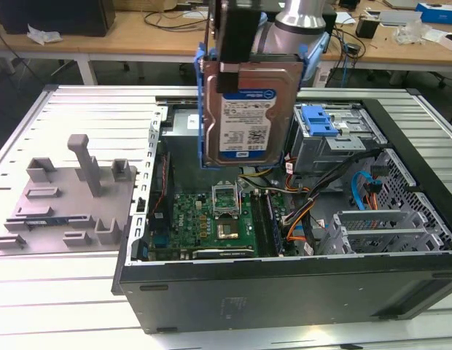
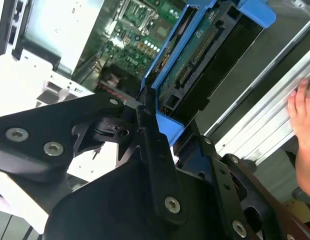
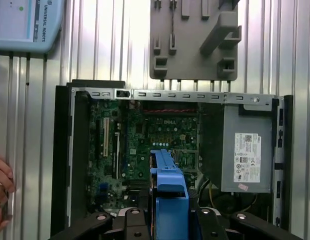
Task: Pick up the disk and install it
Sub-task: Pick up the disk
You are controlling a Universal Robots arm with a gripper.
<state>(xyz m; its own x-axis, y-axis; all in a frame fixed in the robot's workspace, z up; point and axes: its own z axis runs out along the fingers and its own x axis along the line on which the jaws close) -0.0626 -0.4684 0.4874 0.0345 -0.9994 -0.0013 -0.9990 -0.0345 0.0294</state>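
A grey fixture plate (image 1: 65,197) lay at the exterior view's left. Right of it, the gripper (image 1: 232,64) was clamped tight on the disk (image 1: 248,120) by its top edge. The disk hung upright just beneath it, above the open computer case (image 1: 284,292).

The disk (image 1: 248,109) has a silver body, a white-and-blue label and a bright blue bracket (image 1: 203,109) along its edges. The jaws on it are black. The computer case (image 1: 284,292) is black outside and pale grey inside. Its circuit board (image 1: 211,219) is green, dotted with small dark parts. A blue latch (image 1: 318,122) tops the grey drive cage (image 1: 335,149). Orange, yellow and black wires (image 1: 302,219) lie beside the board, with a blue cable (image 1: 357,191) near them. The power supply (image 3: 247,155) is grey with a white sticker. The table (image 1: 65,109) is silver with parallel ribs. The fixture (image 1: 65,197) at the exterior view's left is plain grey. The far desks (image 1: 153,33) are tan wood.
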